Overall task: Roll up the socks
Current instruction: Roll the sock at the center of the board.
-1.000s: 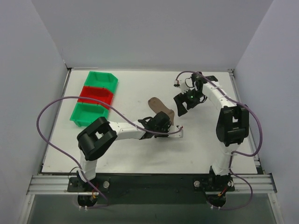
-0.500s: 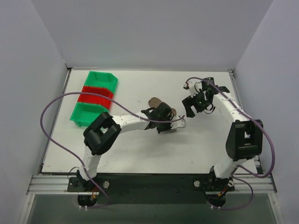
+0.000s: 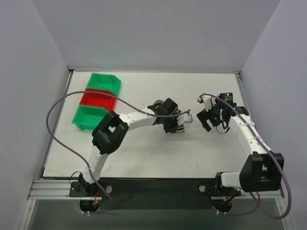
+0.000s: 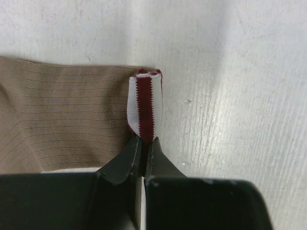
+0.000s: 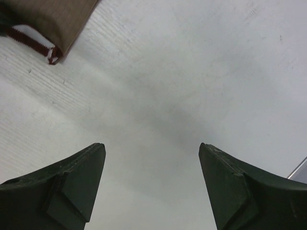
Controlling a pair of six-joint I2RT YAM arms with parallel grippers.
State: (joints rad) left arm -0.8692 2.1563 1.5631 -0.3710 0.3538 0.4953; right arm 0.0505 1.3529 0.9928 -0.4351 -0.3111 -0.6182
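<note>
The tan-brown sock [image 4: 62,120] lies on the white table, and its maroon cuff [image 4: 144,105] with white stripes stands folded up. My left gripper [image 4: 143,142] is shut on that cuff. From above, the left gripper [image 3: 177,122] sits at the table's middle and covers most of the sock [image 3: 181,128]. My right gripper [image 3: 207,120] hovers to the right of it, apart from the sock. In the right wrist view this gripper [image 5: 151,149] is open over bare table, with the sock [image 5: 53,19] at the upper left.
Three small bins stand in a row at the far left: a green bin [image 3: 103,82], a red bin [image 3: 98,98] and another green bin [image 3: 88,116]. A purple cable loops over the left side of the table [image 3: 144,153]. Grey walls enclose the table.
My left gripper has carried the cuff to the right and back over the sock, which now looks shorter. The right arm has swung rightward and nearer, away from the sock.
</note>
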